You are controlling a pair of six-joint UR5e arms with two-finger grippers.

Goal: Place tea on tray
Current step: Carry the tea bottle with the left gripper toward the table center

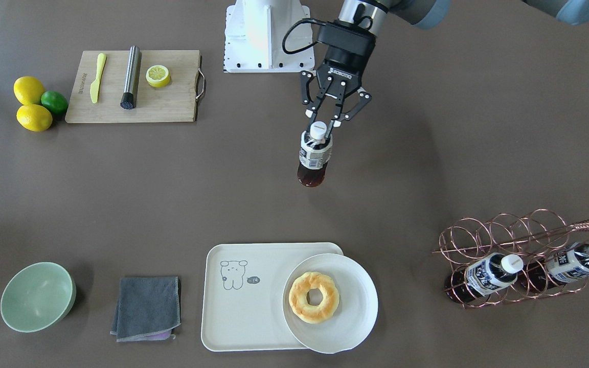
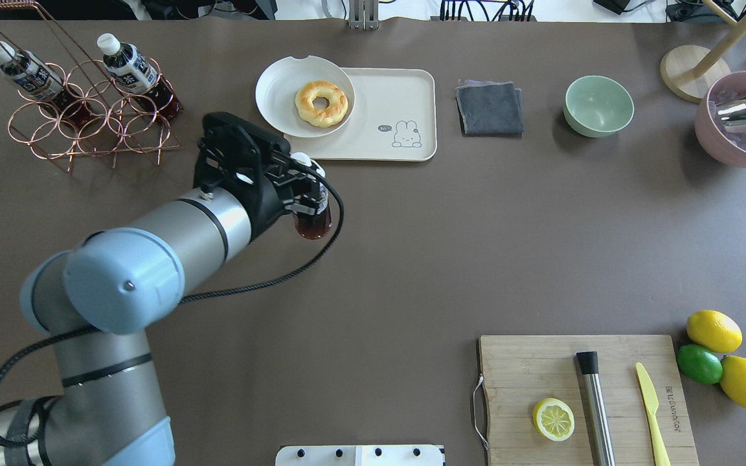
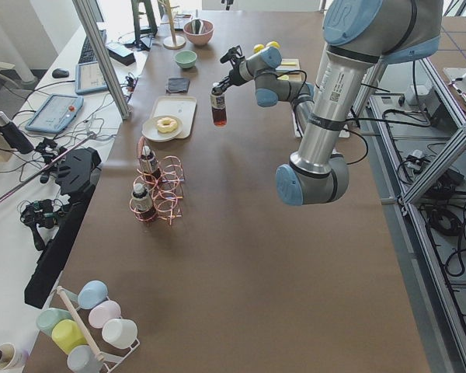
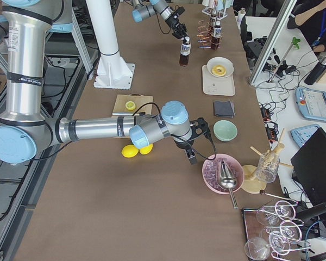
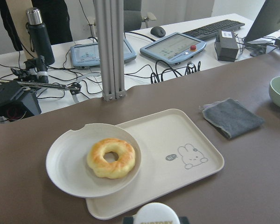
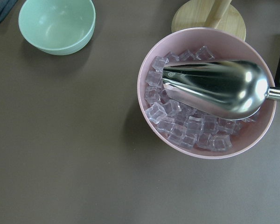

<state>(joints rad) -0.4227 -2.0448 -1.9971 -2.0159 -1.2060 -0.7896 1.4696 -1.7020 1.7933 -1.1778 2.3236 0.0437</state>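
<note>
Tea (image 1: 315, 153): small clear bottle of dark reddish-brown liquid, held upright by its neck over the open counter (image 1: 478, 128) on the robot's side of the tray, apart from it. Its base is clear of the counter.
Tea markings: navy-and-white label, characters too small to read. In the left wrist view the white cap shows lettering that appears to read "SUNTORY", cut off by the frame edge.
Left fingers (image 1: 335, 121): closed on the tea's neck just under the cap, one on each side.
Right fingers (image 4: 191, 156): near the pink bowl (image 6: 205, 93) of ice cubes with a steel scoop. They are fully open.
Tray (image 1: 243, 317): cream-white, with a line-drawn animal and a speech bubble reading "hi~".
Round plate (image 1: 348, 327): overlaps one end of the tray and carries a doughnut (image 1: 314, 297).
Wire rack (image 1: 509, 237): copper-coloured, holding two like bottles (image 1: 489, 273), tilted.
Cutting board (image 1: 172, 102): wooden, with engraved lettering along one edge, not legible. It carries a lemon half, a steel muddler and a yellow knife.
</note>
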